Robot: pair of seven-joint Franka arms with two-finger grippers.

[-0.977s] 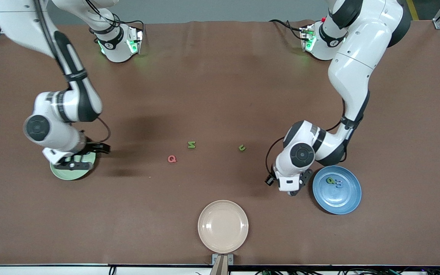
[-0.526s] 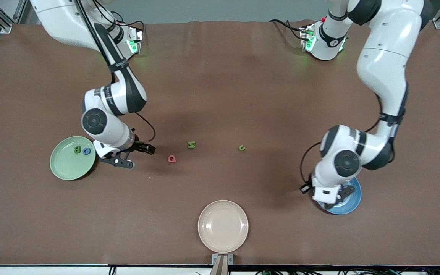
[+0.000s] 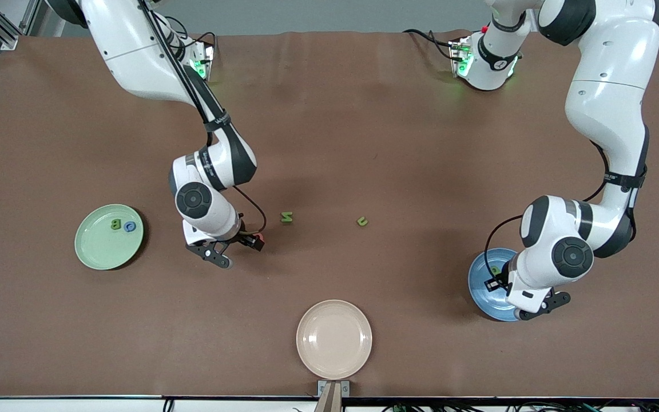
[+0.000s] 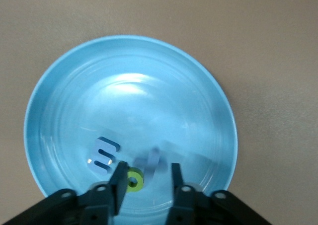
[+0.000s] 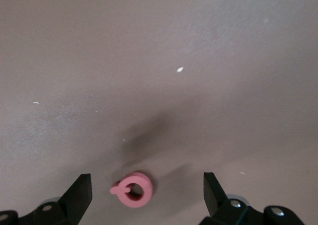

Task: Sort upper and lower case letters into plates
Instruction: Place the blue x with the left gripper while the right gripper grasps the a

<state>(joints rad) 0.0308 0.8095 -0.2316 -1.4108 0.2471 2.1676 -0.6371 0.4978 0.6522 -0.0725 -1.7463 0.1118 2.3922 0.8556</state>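
The mint green plate (image 3: 98,246) holds a green B (image 3: 115,224) and a blue letter (image 3: 130,227). My right gripper (image 3: 215,256) is open over the pink Q (image 5: 133,189), which lies on the table between its fingers; a sliver of the Q (image 3: 261,233) shows in the front view. My left gripper (image 3: 538,306) is open over the blue plate (image 3: 481,280). In the left wrist view the blue plate (image 4: 129,71) holds a blue letter (image 4: 103,154), a green letter (image 4: 135,179) and a blurred pale-blue piece (image 4: 154,163) between the fingers of my left gripper (image 4: 147,183).
A green N (image 3: 286,217) and a small green letter (image 3: 362,221) lie on the brown table between the two arms. A cream-beige plate (image 3: 334,339) sits near the table's front edge, nearest the front camera.
My right gripper has moved from over the green plate to over the pink Q. My left gripper has moved from beside the blue plate to over it.
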